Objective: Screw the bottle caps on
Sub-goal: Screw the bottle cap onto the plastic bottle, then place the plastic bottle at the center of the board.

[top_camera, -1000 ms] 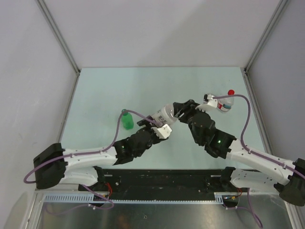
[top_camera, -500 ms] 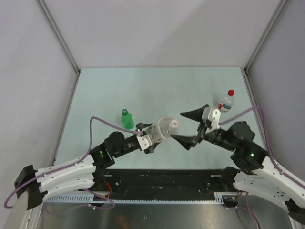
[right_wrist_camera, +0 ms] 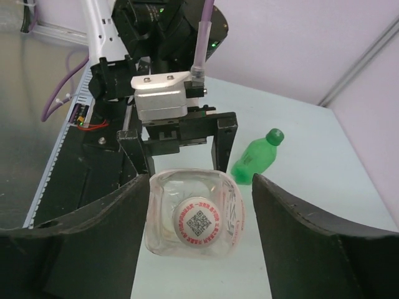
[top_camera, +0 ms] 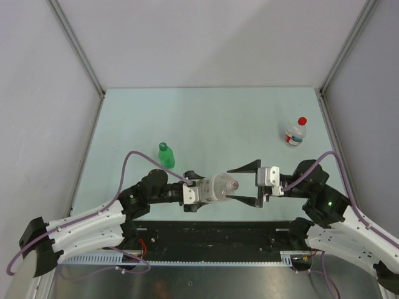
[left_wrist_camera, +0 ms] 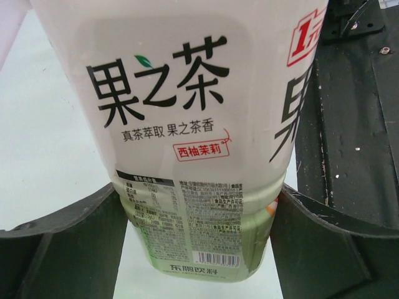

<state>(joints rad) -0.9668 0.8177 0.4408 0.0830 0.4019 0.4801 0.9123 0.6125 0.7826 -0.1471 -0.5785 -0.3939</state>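
White cap [right_wrist_camera: 201, 228] is sitting on the bottle [left_wrist_camera: 187, 156] that left jaws are pinching sideways; right jaws are standing spread either side of the cap. Gripping off-centre would risk cross-threading.

Left hand [top_camera: 201, 190] clamped, right hand [top_camera: 242, 184] spread wide, facing each other.

Reads "果之茶" in big black characters on the label of the tea bottle [left_wrist_camera: 187, 124], with "真茶萃取 果之茶香", a red-boxed "西柚茉莉" and a red "1" at the edge. Carries a QR code on the white cap [right_wrist_camera: 198, 222], ringed by red print too small to read.
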